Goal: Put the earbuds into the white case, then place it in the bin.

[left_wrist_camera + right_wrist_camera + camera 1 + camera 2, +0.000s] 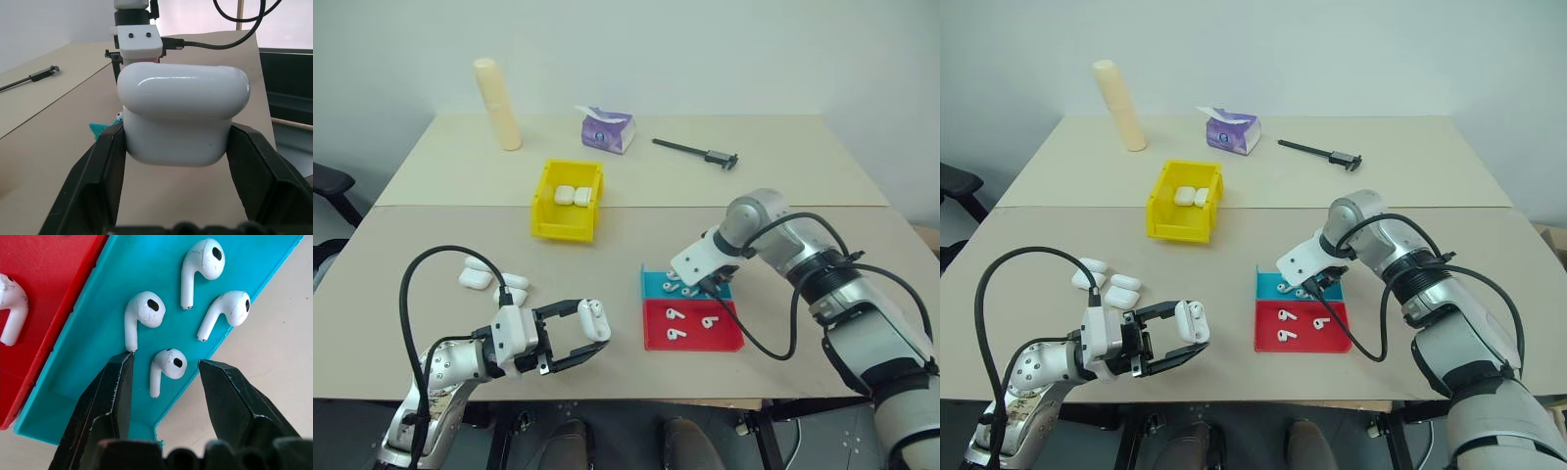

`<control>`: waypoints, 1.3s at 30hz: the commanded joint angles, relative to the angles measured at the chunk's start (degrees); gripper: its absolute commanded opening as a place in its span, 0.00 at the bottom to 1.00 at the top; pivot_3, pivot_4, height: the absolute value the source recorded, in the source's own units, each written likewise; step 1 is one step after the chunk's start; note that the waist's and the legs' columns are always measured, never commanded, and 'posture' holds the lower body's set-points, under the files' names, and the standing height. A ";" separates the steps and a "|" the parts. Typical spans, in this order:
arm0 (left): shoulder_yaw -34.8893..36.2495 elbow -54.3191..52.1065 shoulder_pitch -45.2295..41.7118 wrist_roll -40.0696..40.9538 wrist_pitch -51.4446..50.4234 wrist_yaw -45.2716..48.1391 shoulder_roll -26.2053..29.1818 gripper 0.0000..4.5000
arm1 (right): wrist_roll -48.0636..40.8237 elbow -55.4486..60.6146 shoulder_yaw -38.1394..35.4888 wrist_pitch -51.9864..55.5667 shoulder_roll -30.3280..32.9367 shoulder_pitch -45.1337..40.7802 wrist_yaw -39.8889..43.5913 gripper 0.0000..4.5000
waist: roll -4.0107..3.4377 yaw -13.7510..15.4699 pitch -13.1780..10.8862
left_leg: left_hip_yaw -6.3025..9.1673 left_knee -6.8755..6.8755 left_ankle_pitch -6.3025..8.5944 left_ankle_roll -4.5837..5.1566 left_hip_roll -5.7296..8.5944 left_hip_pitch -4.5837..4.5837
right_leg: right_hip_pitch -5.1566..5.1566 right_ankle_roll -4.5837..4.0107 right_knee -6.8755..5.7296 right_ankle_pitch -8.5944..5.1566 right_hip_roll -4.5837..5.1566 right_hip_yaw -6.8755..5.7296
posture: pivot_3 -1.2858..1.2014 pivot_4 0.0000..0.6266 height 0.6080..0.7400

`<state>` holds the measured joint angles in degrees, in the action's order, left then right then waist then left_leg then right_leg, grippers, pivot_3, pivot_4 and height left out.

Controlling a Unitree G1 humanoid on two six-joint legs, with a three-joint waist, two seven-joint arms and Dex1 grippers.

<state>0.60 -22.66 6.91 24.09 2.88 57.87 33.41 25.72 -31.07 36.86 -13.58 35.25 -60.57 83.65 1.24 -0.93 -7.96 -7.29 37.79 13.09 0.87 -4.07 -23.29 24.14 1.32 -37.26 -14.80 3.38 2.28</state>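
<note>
Here, over the teal tray (651, 284) at the near right of the surface (783, 235), we hold our right gripper (165, 367) pointed steeply down with its two black fingers parted around a single earbud (165, 368). That bud lies flat between the tips, touching neither finger, its bulb toward one finger and its short stem running along the gap rather than across it, so a plain closing should, we judge, catch it across the narrow body. Three more earbuds (205, 264) lie just beyond it in the same tray, and one stem ends right at a fingertip (122, 367), which could be nudged as the fingers come together. Other buds rest in the adjoining red tray (729, 341). Our left gripper (576, 335) is clamped on the white case (594, 318), holding it by its sides just above the near left of the surface, level and facing the right arm; its lid is open. The right arm is plainly the nearer one to the buds. The yellow bin (548, 227), farther back toward the middle, already holds two cases, and spare cases (484, 277) lie in a cluster near the left arm.
</note>
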 commanded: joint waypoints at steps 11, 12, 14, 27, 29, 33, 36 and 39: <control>-0.14 -0.40 -0.38 -0.31 1.73 -0.21 -0.32 0.62 | 0.34 1.21 -1.05 -0.42 0.44 0.39 -0.33 0.45 | 0.00 0.00 0.00 | 0.00 0.00 0.00 0.00 0.00 0.00 | 0.00 0.00 0.00 0.00 0.00 0.00 | 0.52 0.24 1.00; -0.14 -0.35 -0.39 -0.30 1.83 -0.19 -0.34 0.62 | 0.40 1.18 -1.01 -0.47 0.44 0.40 -0.35 0.45 | 0.00 0.00 0.00 | 0.00 0.00 0.00 0.00 0.00 0.00 | 0.00 0.00 0.00 0.00 0.00 0.00 | 0.52 0.24 1.00; -0.16 -0.30 -0.42 -0.37 1.85 -0.22 -0.31 0.62 | 0.54 1.10 -0.89 -0.65 0.44 0.45 -0.48 0.45 | 0.00 0.00 0.00 | -0.01 0.00 0.00 0.00 0.00 0.01 | 0.00 0.00 0.00 0.00 0.00 0.00 | 0.52 0.24 1.00; -0.24 -0.31 -0.31 -0.51 2.03 -0.19 -0.19 0.62 | 0.40 1.21 -1.07 -0.75 0.26 0.92 -0.41 0.33 | 0.00 0.00 0.00 | -0.01 0.00 0.00 0.00 0.00 0.02 | -0.02 0.00 -0.01 0.00 0.00 0.00 | 0.52 0.24 1.00; -0.18 -0.39 -0.29 -0.49 1.85 -0.27 -0.12 0.62 | 0.75 1.11 -1.01 -0.65 0.22 0.95 -0.84 0.33 | 0.00 0.00 0.00 | -0.01 0.00 0.00 0.00 0.00 0.02 | -0.02 0.00 -0.01 0.00 0.00 0.00 | 0.52 0.24 1.00; -0.02 -0.25 -0.34 -0.37 1.89 -0.13 -0.02 0.62 | 1.18 0.84 -0.89 -0.85 0.16 0.85 -1.34 0.33 | 0.00 -0.01 0.00 | -0.01 0.00 0.00 0.00 0.00 0.02 | -0.02 0.00 -0.01 0.00 0.00 0.00 | 0.52 0.24 1.00; 0.09 -0.27 -0.29 -0.35 1.85 -0.09 0.11 0.62 | 0.95 0.90 -1.07 -0.94 0.13 0.95 -1.42 0.33 | 0.00 -0.01 0.00 | -0.01 0.00 0.00 0.00 0.00 0.03 | -0.02 0.00 -0.01 0.00 0.00 0.00 | 0.52 0.24 1.00; 0.11 -0.29 -0.26 -0.30 1.92 -0.06 0.14 0.62 | 1.44 0.78 -0.98 -0.85 0.19 0.97 -2.00 0.33 | 0.00 -0.01 0.00 | -0.01 0.00 0.00 0.00 0.00 0.03 | -0.02 0.00 -0.01 0.00 0.00 0.01 | 0.52 0.24 1.00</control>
<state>0.25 -21.85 6.90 23.53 3.49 57.84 33.33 26.82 -30.68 36.66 -13.96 35.27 -60.05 82.09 1.23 -0.94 -7.95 -7.30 37.79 13.09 0.87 -4.07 -23.26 24.12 1.31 -37.27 -14.80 3.38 2.28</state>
